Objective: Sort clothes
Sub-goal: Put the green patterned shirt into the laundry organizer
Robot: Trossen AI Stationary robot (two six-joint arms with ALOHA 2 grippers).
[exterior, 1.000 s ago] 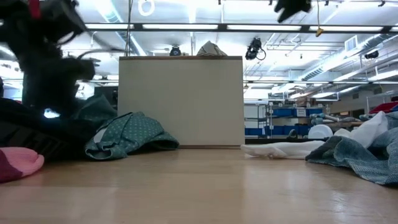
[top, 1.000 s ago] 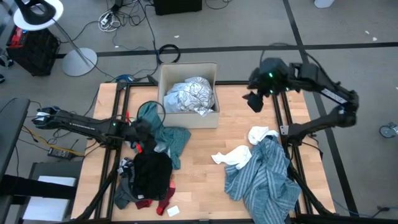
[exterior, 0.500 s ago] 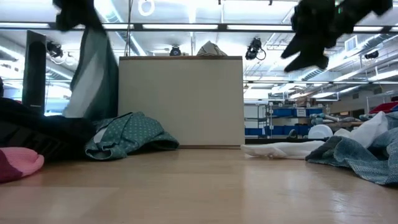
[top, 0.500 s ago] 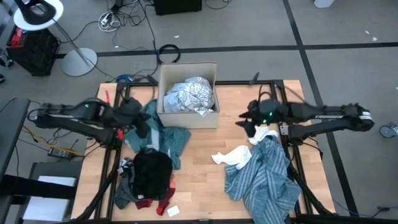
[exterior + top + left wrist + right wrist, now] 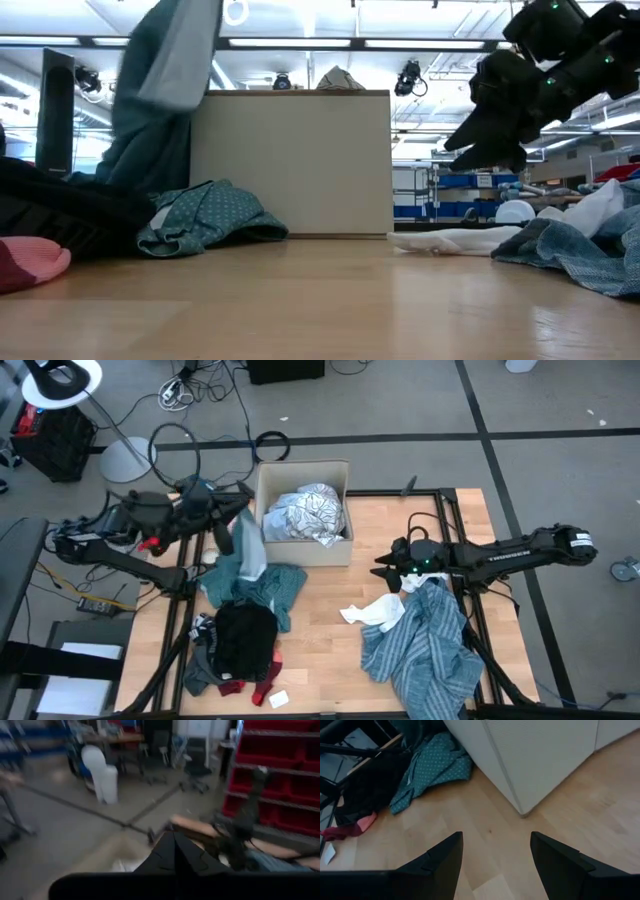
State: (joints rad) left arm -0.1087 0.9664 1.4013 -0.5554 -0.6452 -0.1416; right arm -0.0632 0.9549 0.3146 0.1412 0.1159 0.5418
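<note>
Teal garment (image 5: pixel 243 550) hangs from L hand (image 5: pixel 222 532).

Box (image 5: pixel 303 510) behind, clothes (image 5: pixel 420 640) left and right

Bright overhead ceiling strip lights (image 5: pixel 300 43) (some glare), motion-blurred left wrist view.
</note>
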